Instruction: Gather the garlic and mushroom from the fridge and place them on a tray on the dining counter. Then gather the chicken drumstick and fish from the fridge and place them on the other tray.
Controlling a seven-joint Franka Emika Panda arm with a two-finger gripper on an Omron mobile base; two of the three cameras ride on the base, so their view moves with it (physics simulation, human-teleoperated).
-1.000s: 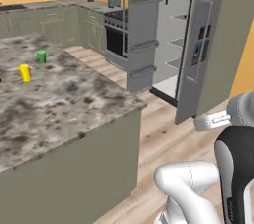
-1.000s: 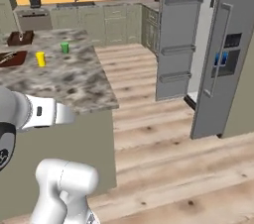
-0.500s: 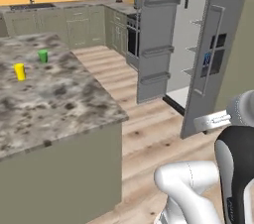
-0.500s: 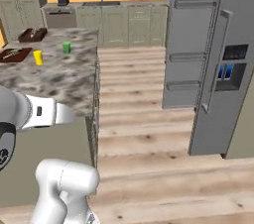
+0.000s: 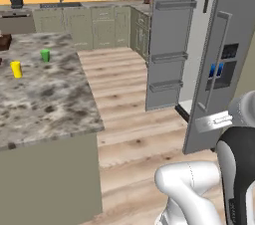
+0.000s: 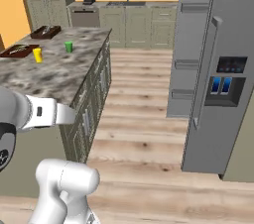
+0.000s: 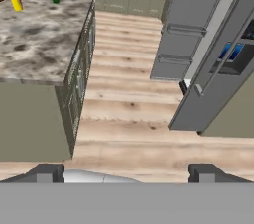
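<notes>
The fridge point(image 6: 218, 69) stood at the right of the floor with both grey doors swung open, and the empty racks on the left door showed but none of the food did from these angles, so I couldn't tell where the garlic, mushroom, drumstick or fish sat inside. The gripper point(image 7: 126, 172) was empty with its fingers spread wide apart, held well short of the fridge and looking down over the wood floor between the fridge and the dining counter point(image 6: 59, 77). Over at the far left corner of the counter top lay the flat reddish tray point(image 6: 19, 50), with the deeper dark tray point(image 6: 45, 31) just beyond it along the far edge; something pale lay in each, too small to name. A yellow cup point(image 6: 37, 55) and a green cup point(image 6: 68, 46) stood near them, apart from each other. My guess on handling: garlic and mushroom would be light and roundish, the mushroom soft enough to dent, so a gentle pinch across the widest part. The fish would probably be slick and floppy, so I'd grab it mid-body across the narrow way. The drumstick I'd take at the meaty end, since the bone end is thin and easy to lose.
</notes>
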